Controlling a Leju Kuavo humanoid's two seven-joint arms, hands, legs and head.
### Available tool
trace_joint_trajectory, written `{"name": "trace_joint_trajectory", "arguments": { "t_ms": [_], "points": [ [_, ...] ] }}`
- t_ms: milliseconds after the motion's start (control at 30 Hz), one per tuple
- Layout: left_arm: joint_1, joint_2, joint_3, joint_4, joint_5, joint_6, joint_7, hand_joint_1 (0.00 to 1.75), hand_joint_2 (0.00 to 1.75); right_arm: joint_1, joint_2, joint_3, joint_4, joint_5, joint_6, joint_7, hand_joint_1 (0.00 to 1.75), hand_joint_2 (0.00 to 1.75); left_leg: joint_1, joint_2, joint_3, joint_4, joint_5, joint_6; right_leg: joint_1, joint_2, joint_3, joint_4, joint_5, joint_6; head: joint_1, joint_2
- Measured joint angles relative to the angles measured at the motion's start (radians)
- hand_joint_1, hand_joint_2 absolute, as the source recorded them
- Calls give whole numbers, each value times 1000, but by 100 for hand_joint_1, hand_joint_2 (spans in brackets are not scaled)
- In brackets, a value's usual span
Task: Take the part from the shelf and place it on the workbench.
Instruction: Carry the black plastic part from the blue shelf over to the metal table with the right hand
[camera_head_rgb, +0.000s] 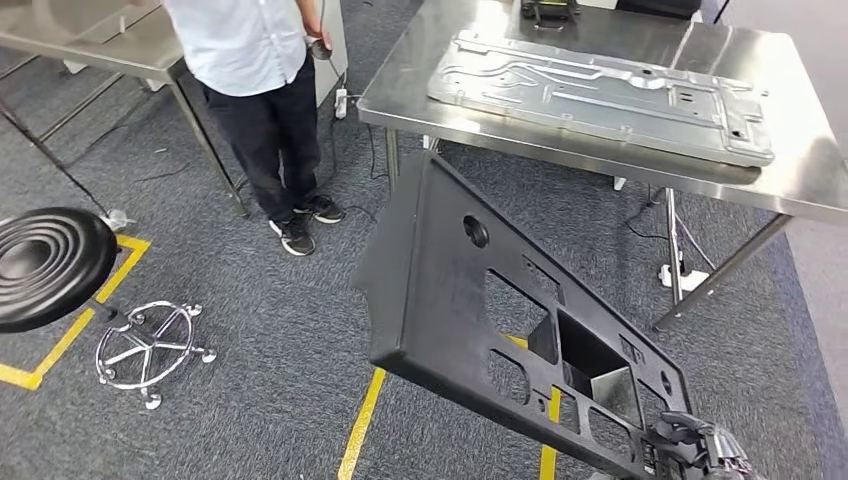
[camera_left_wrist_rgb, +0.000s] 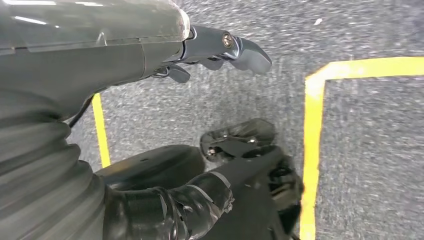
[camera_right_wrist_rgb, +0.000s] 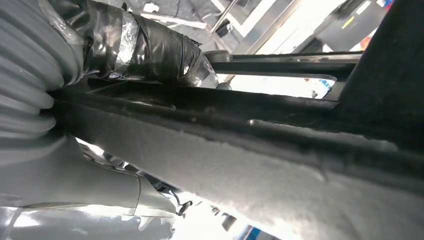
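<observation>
Right hand (camera_head_rgb: 695, 445) grips black part (camera_head_rgb: 480, 300) at its low corner, carried tilted w/ far end up near workbench (camera_head_rgb: 800, 170) front edge, prob. to clear that edge. Left hand (camera_left_wrist_rgb: 220, 50) hangs over floor, fingers loosely curled, holding nothing. Silver panel (camera_head_rgb: 600, 90) already fills bench middle.

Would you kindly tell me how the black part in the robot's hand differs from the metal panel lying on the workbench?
The black part is dark and matte; the metal panel is shiny silver. The black part hangs tilted above the floor, gripped at its lower corner by the right hand; the metal panel lies flat on the workbench. Both are broad, flat pieces with cut-outs.
</observation>
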Motion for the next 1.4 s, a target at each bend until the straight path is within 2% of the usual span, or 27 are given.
{"name": "trace_joint_trajectory", "arguments": {
  "t_ms": [67,133,200,233,267,300,333,400,433,467,567,633,667,733,767,800,833,900,967,1033,1133,1200,1267,1300,1333,1367,1400],
  "points": [
    [-3,0,0,0,0,-9,-10,0,175,0,-1,0,0,0,0,3,175,175,0,13,9,-3,-5,-11,-2,24,-1,-5,4,-10,0,0],
    [-5,1,0,0,0,-16,-16,0,175,0,-3,0,0,2,0,5,175,175,3,-20,-2,33,-34,-21,-8,46,3,-15,10,-23,-1,0],
    [-3,1,0,0,0,-20,-20,0,175,-2,-4,0,1,3,0,6,175,175,5,-73,-57,147,-96,-26,-10,66,5,-19,12,-32,-1,0],
    [-2,2,0,0,-1,-22,-21,0,175,-3,-5,0,3,4,0,8,175,175,5,-85,-93,216,-123,-27,-9,78,4,-18,12,-34,-2,0],
    [0,2,0,0,-1,-25,-22,0,175,-4,-6,0,4,5,0,9,175,175,5,-89,-122,267,-135,-27,-8,91,4,-17,11,-35,-2,0],
    [2,2,0,0,-1,-28,-25,0,175,-4,-7,0,6,7,0,11,175,175,5,-91,-136,285,-127,-26,-8,105,4,-15,10,-35,-2,0],
    [3,3,0,0,-1,-33,-28,0,175,-5,-8,0,8,9,0,12,175,175,5,-91,-132,262,-97,-24,-8,117,5,-12,8,-36,-2,0],
    [4,6,0,0,-1,-43,-35,0,175,-5,-10,3,12,16,0,16,175,175,5,-98,-84,136,-18,-17,-8,135,7,-5,3,-33,-2,0],
    [2,7,0,0,-2,-48,-38,0,175,-6,-13,5,13,20,0,19,175,175,4,-103,-62,78,8,-13,-6,141,6,1,0,-29,-1,0],
    [1,7,0,0,-3,-52,-40,0,175,-6,-16,8,15,23,0,23,175,175,2,-107,-50,41,19,-9,-5,146,5,4,-3,-24,-1,0],
    [-3,9,0,0,-4,-59,-45,0,175,-6,-26,20,19,27,0,30,175,175,0,-108,-47,23,24,8,-4,149,3,4,-4,-6,-1,0],
    [-3,10,1,0,-5,-60,-45,0,175,-6,-32,24,20,30,0,30,175,175,3,-103,-43,14,33,22,-4,129,-8,28,-24,3,0,0],
    [-3,10,1,0,-5,-61,-46,0,175,-8,-35,25,21,31,0,30,175,175,6,-100,-43,10,36,27,-5,113,-25,67,-49,8,0,0],
    [-1,11,1,0,-6,-63,-46,0,175,-12,-41,27,24,30,0,33,175,175,5,-93,-44,8,37,31,-7,88,-84,194,-115,16,1,0],
    [1,11,1,0,-6,-67,-46,0,175,-13,-46,31,27,27,0,37,175,175,4,-89,-44,9,37,31,-8,84,-112,250,-134,19,1,0],
    [3,12,1,0,-7,-72,-46,0,175,-14,-53,37,30,22,0,43,175,175,4,-86,-44,9,36,31,-10,82,-125,277,-135,21,1,0],
    [4,12,1,0,-8,-77,-45,0,175,-15,-60,44,33,18,0,47,175,175,4,-84,-43,10,35,30,-11,81,-119,264,-115,20,1,0],
    [3,12,1,0,-10,-91,-45,0,175,-20,-69,56,36,17,0,48,175,175,4,-82,-38,10,31,25,-10,74,-55,133,-45,13,1,0],
    [3,13,1,0,-11,-107,-46,0,175,-27,-71,64,37,21,0,36,175,175,1,-82,-34,10,26,17,-3,65,3,17,-7,2,1,0],
    [2,14,2,0,-12,-121,-45,0,175,-31,-72,69,38,22,0,27,175,175,-1,-81,-31,7,23,6,3,63,14,-8,-9,-7,0,0],
    [1,15,5,0,-12,-140,-45,0,175,-33,-72,71,39,23,0,24,175,175,-1,-82,-29,24,6,-11,-4,71,28,-25,-9,-25,-1,0],
    [1,16,7,0,-13,-140,-45,0,175,-35,-72,74,39,25,0,24,175,175,1,-89,-69,110,-37,-17,-8,73,40,-33,-10,-36,-2,0],
    [2,16,8,0,-15,-133,-45,0,175,-35,-72,76,41,29,0,24,175,175,1,-91,-133,225,-86,-19,-6,74,45,-33,-14,-43,-3,0],
    [4,16,9,0,-15,-131,-45,0,175,-35,-72,76,42,30,0,24,175,175,1,-91,-160,269,-97,-20,-5,75,48,-33,-17,-44,-3,0],
    [5,16,9,0,-15,-129,-44,0,175,-35,-72,76,43,31,0,24,175,175,1,-91,-179,293,-93,-20,-4,77,53,-33,-21,-45,-3,0],
    [7,16,11,0,-16,-127,-44,0,175,-35,-72,76,44,32,0,24,175,175,1,-91,-184,287,-71,-19,-3,81,59,-33,-26,-44,-3,0],
    [8,16,12,0,-17,-126,-44,0,175,-35,-72,76,45,32,0,25,175,175,1,-91,-172,245,-32,-16,-2,84,68,-32,-32,-43,-3,0]
  ]
}}
